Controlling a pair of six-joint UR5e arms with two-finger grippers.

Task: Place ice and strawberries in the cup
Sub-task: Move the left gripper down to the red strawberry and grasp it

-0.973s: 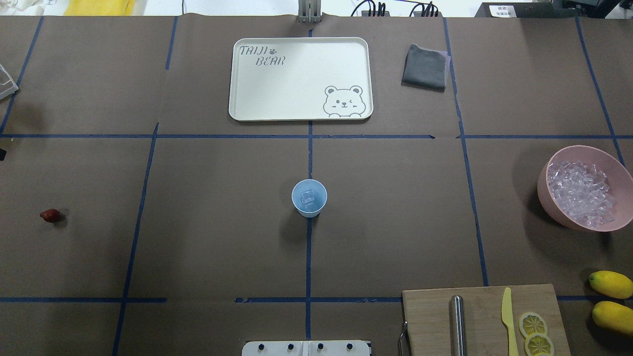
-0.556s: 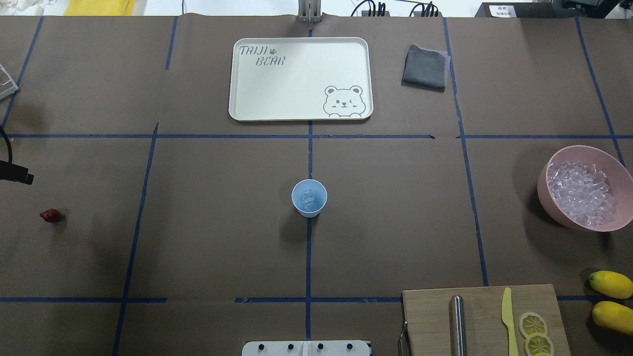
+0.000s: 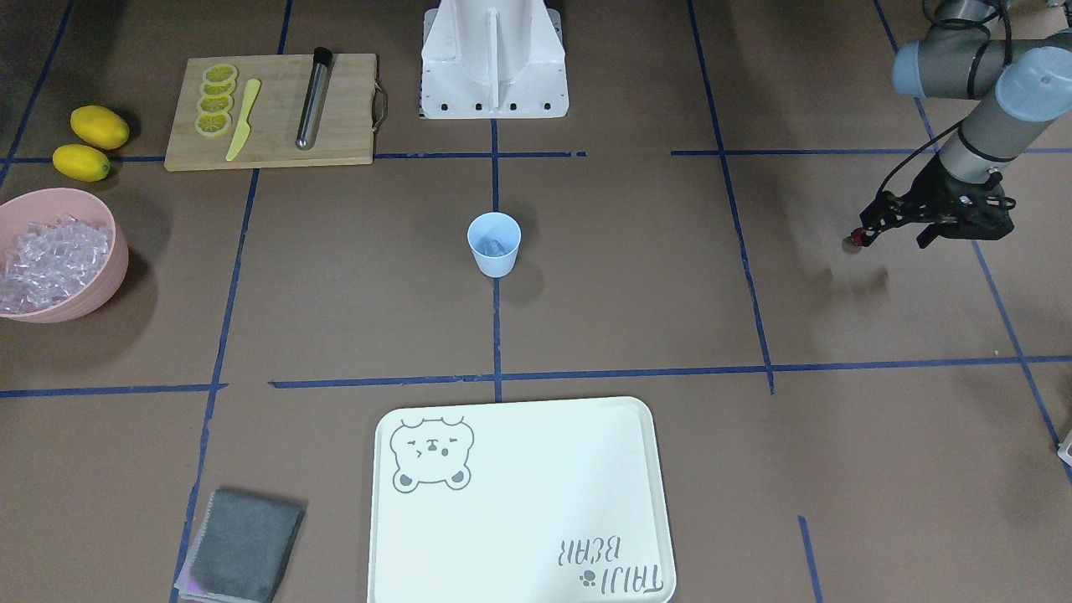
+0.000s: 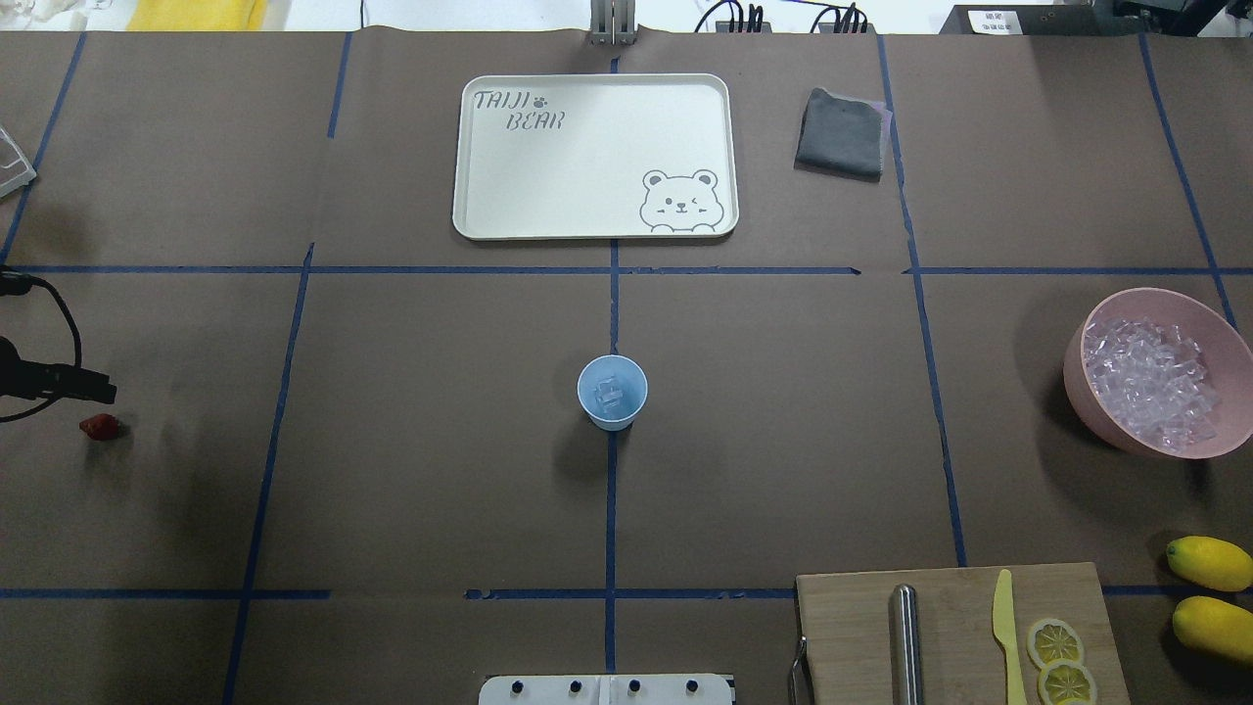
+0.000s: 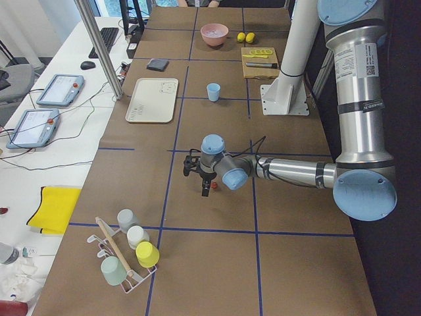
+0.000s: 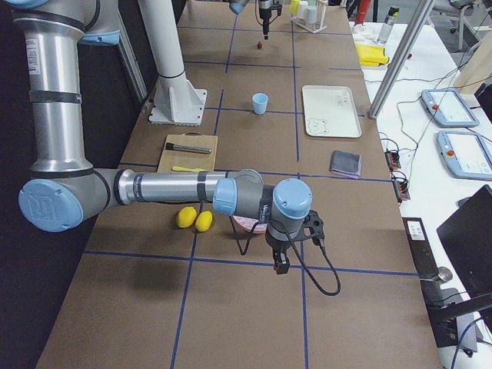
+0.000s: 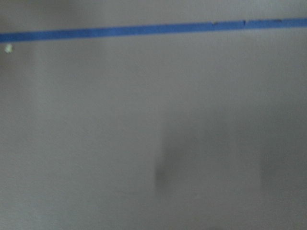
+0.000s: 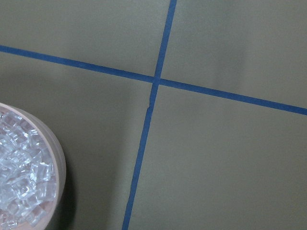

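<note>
Ice (image 4: 609,390) lies in the blue cup (image 4: 613,421), so the strawberry step is in hand. The left gripper (image 3: 894,234), seemingly parted and empty, hovers at 12 o'clock of the strawberry (image 4: 101,426). Next it should descend and close gently. The right gripper is empty; whether it is open or closed cannot be told.

Matt brown paper table cover (image 4: 440,441), smooth plastic cup (image 4: 612,392), glassy ice (clear) (image 4: 1150,382), wooden board (image 4: 852,627), grey cloth (image 4: 840,132)

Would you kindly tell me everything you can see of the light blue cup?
The cup is small, light blue, plastic-looking, tapered toward its base, without handle. It stands upright mid-table on the brown paper, over a blue tape line. A few clear ice cubes lie inside. Nothing else touches it.
</note>
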